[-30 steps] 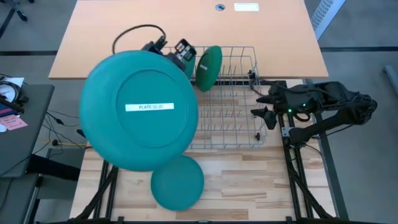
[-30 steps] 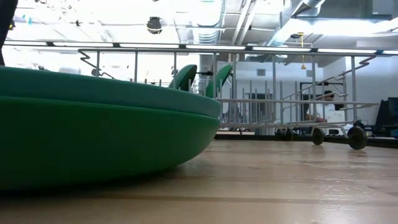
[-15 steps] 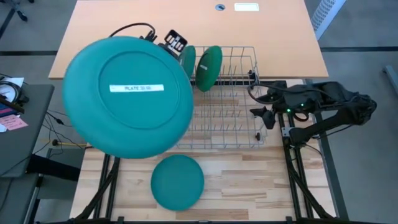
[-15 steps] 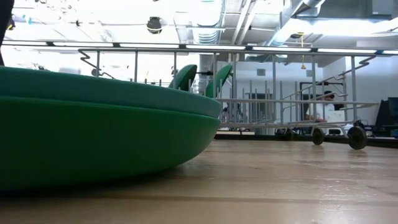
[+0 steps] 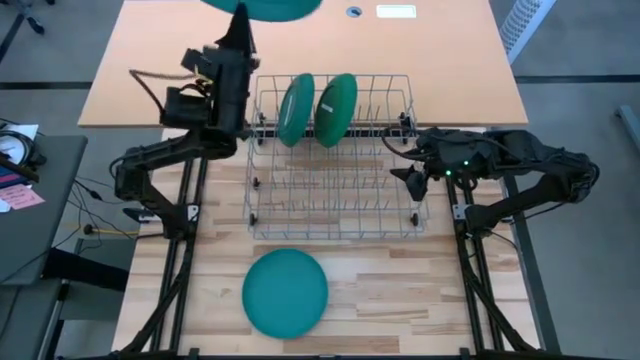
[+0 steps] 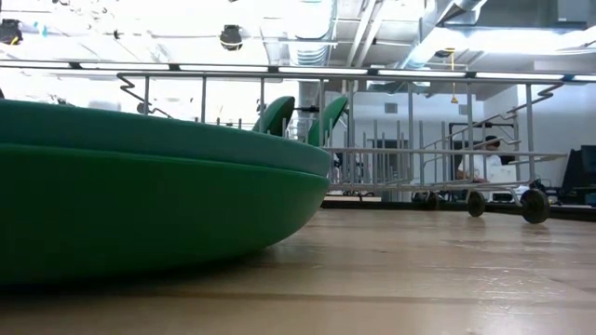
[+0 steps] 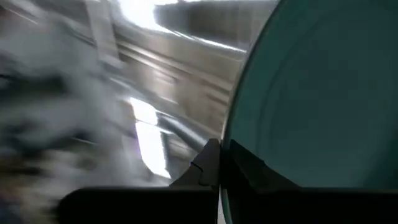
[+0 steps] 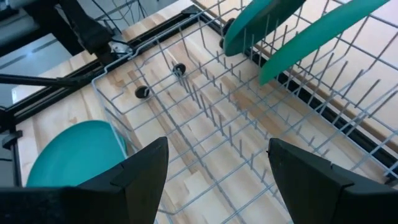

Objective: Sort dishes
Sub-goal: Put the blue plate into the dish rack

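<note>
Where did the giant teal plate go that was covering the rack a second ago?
The left gripper, shut on the teal plate, carried it toward the table's far side; now only its edge shows at the high view's top, so the wire rack is uncovered. The two plates in the rack and the plate on the table stayed put; the open right gripper shifted slightly.

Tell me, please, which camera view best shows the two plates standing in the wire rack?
The high view: both standing plates show whole, upright in the wire rack. The right wrist view shows them closer but cropped; the low view only their tops; the left wrist view none.
</note>
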Robot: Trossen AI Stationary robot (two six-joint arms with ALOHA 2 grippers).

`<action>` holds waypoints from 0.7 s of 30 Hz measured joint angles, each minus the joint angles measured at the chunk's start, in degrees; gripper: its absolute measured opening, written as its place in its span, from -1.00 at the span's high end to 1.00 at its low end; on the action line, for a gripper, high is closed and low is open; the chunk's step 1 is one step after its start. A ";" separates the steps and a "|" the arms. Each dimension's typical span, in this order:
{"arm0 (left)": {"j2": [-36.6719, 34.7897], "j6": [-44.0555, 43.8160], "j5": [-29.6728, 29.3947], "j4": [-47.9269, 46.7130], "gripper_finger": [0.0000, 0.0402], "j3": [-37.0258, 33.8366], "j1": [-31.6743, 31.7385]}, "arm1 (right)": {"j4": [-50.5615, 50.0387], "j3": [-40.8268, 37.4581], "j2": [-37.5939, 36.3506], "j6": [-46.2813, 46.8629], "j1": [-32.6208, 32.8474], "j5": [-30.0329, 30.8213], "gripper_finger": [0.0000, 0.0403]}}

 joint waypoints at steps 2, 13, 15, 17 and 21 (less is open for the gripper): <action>-0.24 4.70 -9.85 -0.23 1.00 0.00 0.04 | 0.40 0.00 0.58 0.00 0.02 -0.10 -0.40; -1.24 47.13 -36.70 -3.88 1.00 0.00 7.20 | 0.78 0.00 1.52 -0.03 0.10 -0.34 -0.40; -1.35 53.60 -38.27 -5.34 1.00 0.00 7.79 | 0.84 0.00 1.55 -0.04 0.10 -0.35 -0.40; -1.42 58.09 -39.74 -5.55 1.00 0.00 7.93 | 0.87 0.00 1.61 -0.05 0.10 -0.35 -0.40; -1.78 61.25 -39.65 -5.76 1.00 0.00 7.09 | 0.88 0.00 1.63 -0.08 0.10 -0.36 -0.40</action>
